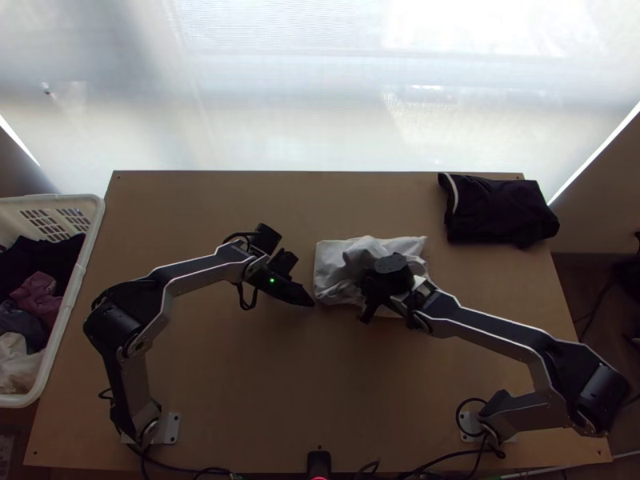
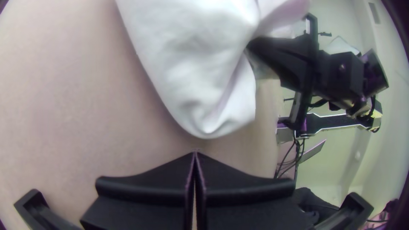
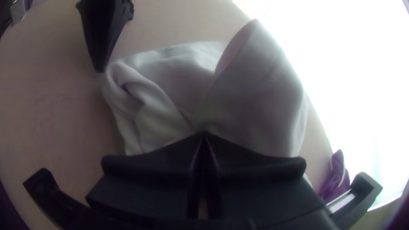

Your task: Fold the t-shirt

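Judging the white, rumpled fabric t-shirt (image 1: 329, 274) partly folded, we note black right gripper (image 3: 203, 133) pinching its cloth, black flat-fingered left gripper (image 2: 194, 152) pressed together; closing folds, smoothing remain

No text, label, brand, number or sign could be read on anything in the top view, the left wrist view or the right wrist view.

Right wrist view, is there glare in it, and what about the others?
Right wrist view: blown-out white glare beyond the white cloth; top view: bright backlight past the dim table; left wrist view: softer highlights on the cloth, dark corners.
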Tool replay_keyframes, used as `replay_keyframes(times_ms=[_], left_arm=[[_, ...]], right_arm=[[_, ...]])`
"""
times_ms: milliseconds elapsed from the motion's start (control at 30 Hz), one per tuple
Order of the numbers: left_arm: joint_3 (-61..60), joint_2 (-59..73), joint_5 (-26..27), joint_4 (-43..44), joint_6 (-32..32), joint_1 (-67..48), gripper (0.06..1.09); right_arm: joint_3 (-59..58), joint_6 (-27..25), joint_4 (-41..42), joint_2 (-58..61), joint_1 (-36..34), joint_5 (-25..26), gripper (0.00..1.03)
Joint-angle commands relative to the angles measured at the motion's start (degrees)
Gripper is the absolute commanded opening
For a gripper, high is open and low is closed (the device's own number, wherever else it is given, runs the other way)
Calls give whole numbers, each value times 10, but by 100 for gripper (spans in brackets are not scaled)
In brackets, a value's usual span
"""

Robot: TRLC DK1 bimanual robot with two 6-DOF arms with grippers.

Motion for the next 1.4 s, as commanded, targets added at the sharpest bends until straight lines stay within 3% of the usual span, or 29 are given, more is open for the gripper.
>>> replay_keyframes(times_ms=[0,267,400,433,467,533,633,767,833,1000,1167,1233,1367], left_arm=[[24,10,-6,-9,2,-7,9],[128,-18,-5,-70,16,19,10],[205,-34,1,-131,20,33,21],[217,-40,2,-131,12,35,27],[229,-44,3,-130,8,37,44],[244,-40,3,-121,-5,38,96],[251,2,3,-109,0,25,103],[249,54,18,-110,1,-2,101],[251,75,21,-107,2,-16,92],[260,125,18,-93,-11,-31,50],[262,142,18,-74,-22,-23,29],[264,146,18,-71,-29,-23,10],[263,152,11,-71,-25,-21,10]], right_arm=[[-18,-3,-29,-61,-25,-2,3],[-23,11,-35,-71,-8,-2,3],[-18,12,-40,-74,-4,-2,3],[-18,12,-42,-74,-3,-2,3],[-17,11,-42,-74,-3,-2,3],[-14,11,-45,-76,-3,-2,3],[-2,13,-51,-77,-3,-2,3],[15,16,-59,-76,-4,-1,3],[20,15,-59,-73,-5,-1,3],[39,16,-74,-81,-6,1,3],[48,16,-82,-91,-12,2,3],[54,16,-84,-92,-12,2,3],[59,23,-87,-87,-12,1,3]])
